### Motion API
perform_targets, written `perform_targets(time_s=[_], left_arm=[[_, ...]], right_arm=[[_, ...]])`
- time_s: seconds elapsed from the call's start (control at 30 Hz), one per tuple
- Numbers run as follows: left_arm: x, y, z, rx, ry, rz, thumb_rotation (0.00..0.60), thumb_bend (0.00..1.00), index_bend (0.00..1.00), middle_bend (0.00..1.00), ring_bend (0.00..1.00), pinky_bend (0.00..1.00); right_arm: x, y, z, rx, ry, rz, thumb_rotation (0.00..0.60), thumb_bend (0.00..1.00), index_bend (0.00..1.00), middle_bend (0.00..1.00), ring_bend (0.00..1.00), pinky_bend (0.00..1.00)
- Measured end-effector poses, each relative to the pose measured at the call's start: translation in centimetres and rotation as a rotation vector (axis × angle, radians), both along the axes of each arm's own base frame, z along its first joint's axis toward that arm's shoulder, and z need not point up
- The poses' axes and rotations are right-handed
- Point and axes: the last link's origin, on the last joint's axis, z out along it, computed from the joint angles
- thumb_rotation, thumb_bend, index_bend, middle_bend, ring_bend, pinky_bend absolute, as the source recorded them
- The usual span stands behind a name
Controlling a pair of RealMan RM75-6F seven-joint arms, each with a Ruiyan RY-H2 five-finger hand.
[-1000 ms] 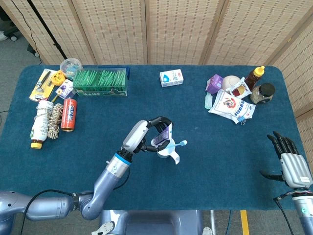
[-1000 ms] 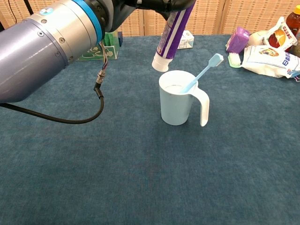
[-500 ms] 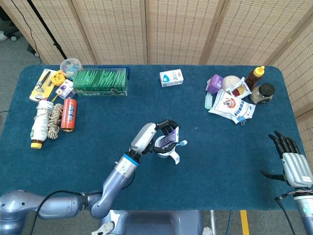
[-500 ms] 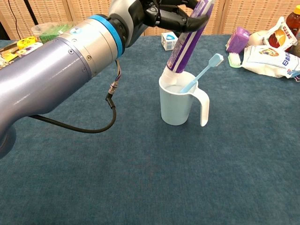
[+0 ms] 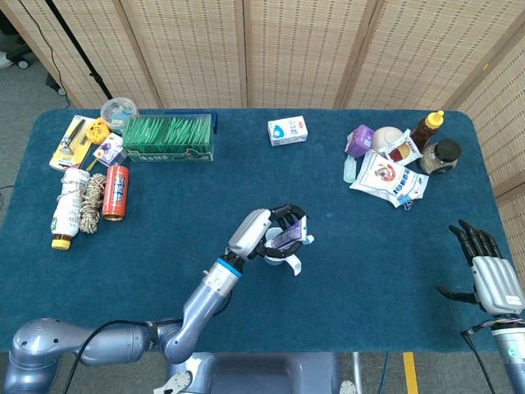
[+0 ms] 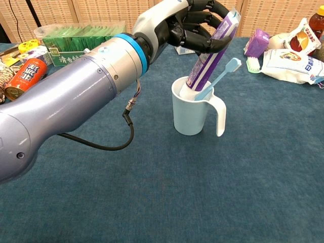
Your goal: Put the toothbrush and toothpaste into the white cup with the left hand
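Note:
The white cup (image 6: 191, 115) (image 5: 283, 262) stands on the blue table with its handle toward the right. A light blue toothbrush (image 6: 218, 78) (image 5: 306, 240) leans inside it, head up and to the right. My left hand (image 6: 191, 24) (image 5: 276, 226) grips the purple and white toothpaste tube (image 6: 211, 49) (image 5: 284, 240) from the side. The tube stands tilted, its cap end down inside the cup. My right hand (image 5: 486, 270) hovers open at the table's right edge, holding nothing.
A green box (image 5: 168, 138), a red can (image 5: 116, 192), a bottle (image 5: 70, 208) and small items sit at the back left. A small milk carton (image 5: 287, 130) lies at the back centre. Bags, a purple box (image 6: 257, 41) and bottles crowd the back right.
The left hand has carried the toothpaste tube from above the cup's rim down into the cup, beside the toothbrush. The right hand has stayed put.

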Motion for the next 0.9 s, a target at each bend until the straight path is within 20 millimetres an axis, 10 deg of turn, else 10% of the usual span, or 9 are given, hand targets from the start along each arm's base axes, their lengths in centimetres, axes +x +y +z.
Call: perform_targets(time_s=[0.33,0.9], left_arm=[[-0.4,0.0,0.0,-0.008,0.018,-0.007,0.600,0.32,0.08,0.00,0.11,0.47],[-2.2,0.3,2.7,0.082,0.003,-0.025,0.600,0.32,0.00,0.00,0.06,0.44]], right_arm=[[0.0,0.0,0.0,0.001,0.000,0.002,0.600,0.00,0.00,0.00,0.00,0.00],[0.2,0.1,-0.2,0.004,0.007,0.007,0.600,0.00,0.00,0.00,0.00,0.00]])
